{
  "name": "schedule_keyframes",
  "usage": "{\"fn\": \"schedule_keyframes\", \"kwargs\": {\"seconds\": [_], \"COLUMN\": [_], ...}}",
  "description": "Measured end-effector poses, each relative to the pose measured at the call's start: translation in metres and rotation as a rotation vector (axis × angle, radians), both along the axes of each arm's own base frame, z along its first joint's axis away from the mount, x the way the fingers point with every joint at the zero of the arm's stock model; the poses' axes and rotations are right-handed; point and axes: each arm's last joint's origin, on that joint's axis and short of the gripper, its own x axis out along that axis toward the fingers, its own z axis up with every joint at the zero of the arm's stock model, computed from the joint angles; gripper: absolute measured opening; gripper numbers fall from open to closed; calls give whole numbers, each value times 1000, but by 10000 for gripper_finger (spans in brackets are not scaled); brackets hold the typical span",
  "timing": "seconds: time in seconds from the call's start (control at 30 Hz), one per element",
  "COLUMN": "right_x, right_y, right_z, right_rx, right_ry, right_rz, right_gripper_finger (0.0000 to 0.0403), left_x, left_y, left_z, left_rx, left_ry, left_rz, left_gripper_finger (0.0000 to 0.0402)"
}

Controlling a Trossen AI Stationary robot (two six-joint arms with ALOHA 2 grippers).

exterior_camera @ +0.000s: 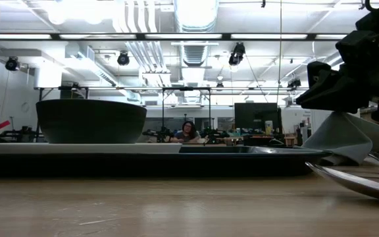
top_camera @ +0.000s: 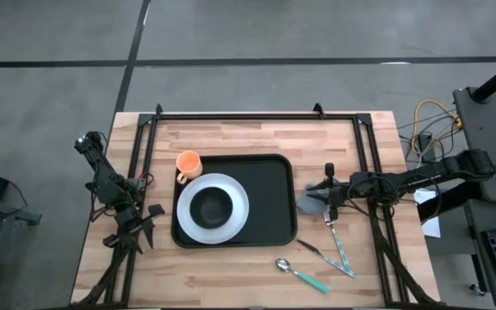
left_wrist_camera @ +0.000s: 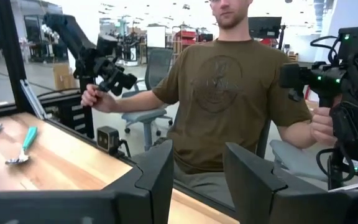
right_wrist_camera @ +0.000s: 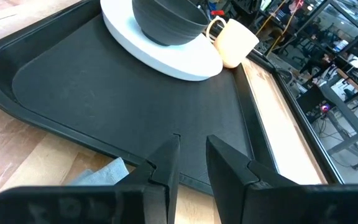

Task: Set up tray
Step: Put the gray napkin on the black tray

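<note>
I see the bench (top_camera: 257, 271) carrying the tray (top_camera: 269, 194) at centre. On the tray's left half sits a white plate (top_camera: 235, 211) holding a dark bowl (top_camera: 211, 207). Right claw (top_camera: 315, 200), fingers slightly apart, hovers over a grey napkin (top_camera: 308, 203) beside the tray's right rim. Left claw (top_camera: 136, 231), fingers apart, waits at the bench's left edge.

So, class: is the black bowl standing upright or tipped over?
Upright. The bowl sits centred on the white plate with its opening facing up, and the low view shows its rim level.

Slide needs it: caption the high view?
Right pincer at grey napkin beside the tray holding plate and bowl.
</note>
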Motion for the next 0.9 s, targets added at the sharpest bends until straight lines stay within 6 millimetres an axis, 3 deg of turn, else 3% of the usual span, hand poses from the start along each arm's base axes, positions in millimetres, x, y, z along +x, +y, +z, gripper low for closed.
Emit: {"fn": "schedule_keyframes", "kwargs": {"seconds": [0.9], "right_x": [1], "right_y": [0], "right_z": [4], "right_rx": [1], "right_ry": [-40], "right_rz": [2], "right_gripper_finger": [68], "left_x": [0], "left_y": [0], "left_z": [0], "left_rx": [0], "left_ry": [1], "left_rz": [0], "left_gripper_finger": [120]}}
